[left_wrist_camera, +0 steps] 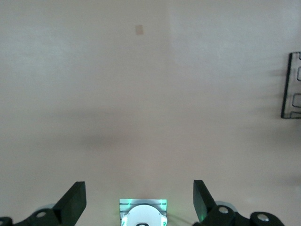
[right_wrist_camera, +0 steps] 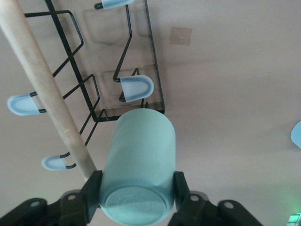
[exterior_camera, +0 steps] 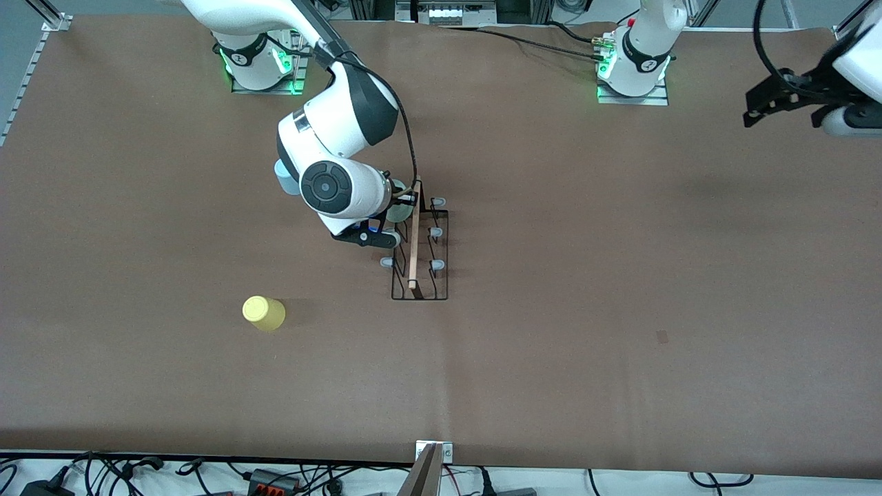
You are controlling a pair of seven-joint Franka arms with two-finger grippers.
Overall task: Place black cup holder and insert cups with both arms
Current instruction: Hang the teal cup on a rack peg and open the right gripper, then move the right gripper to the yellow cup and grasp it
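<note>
Near desk middle, black cup holder (exterior_camera: 419,251) already placed. Our right hand (right_wrist_camera: 137,193) pinches mint cup (right_wrist_camera: 138,169) over its pegs. Yellow cup (exterior_camera: 263,313), blue cup (exterior_camera: 283,177) not yet inserted. Left hand (left_wrist_camera: 136,200) moves spread near desk corner.

Two white jointed robot arms: right arm (exterior_camera: 331,131) with black joint section, round dark grey cap and trailing black cable; left arm (exterior_camera: 644,48) with black base ring. Bases lit green. Black two-finger left gripper (left_wrist_camera: 138,202), flat angular fingers (left_wrist_camera: 73,202).
</note>
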